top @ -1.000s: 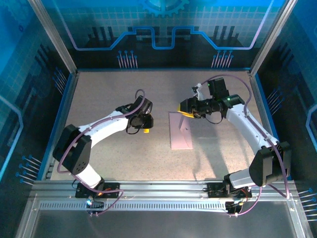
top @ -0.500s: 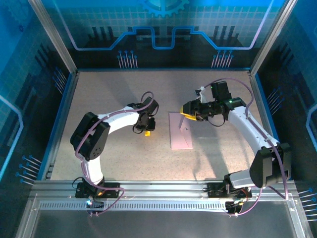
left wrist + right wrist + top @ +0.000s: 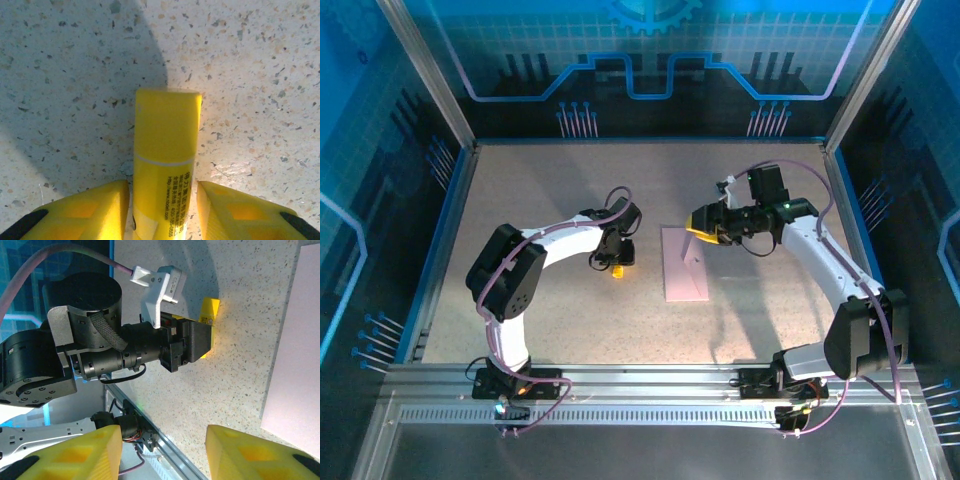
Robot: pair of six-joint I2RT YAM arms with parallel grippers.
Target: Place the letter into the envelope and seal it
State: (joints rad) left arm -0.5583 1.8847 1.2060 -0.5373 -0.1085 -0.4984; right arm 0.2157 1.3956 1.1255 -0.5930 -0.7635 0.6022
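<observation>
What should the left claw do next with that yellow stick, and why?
Probably lift the left claw straight up and away from the small yellow glue stick. The stick lies flat on the speckled table, and the claw's fingers seem to stand slightly off its sides, so it looks no longer gripped.

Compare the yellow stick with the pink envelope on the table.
Colour: the yellow stick is bright yellow with dark print, while the envelope is plain pale pink.
Shape: the stick is a thick bar. The envelope is a flat sheet, much larger in outline.
Position: the stick sits between the open fingers of the left gripper, but the envelope has no fingers around it.
Both lie on the speckled table.
</observation>
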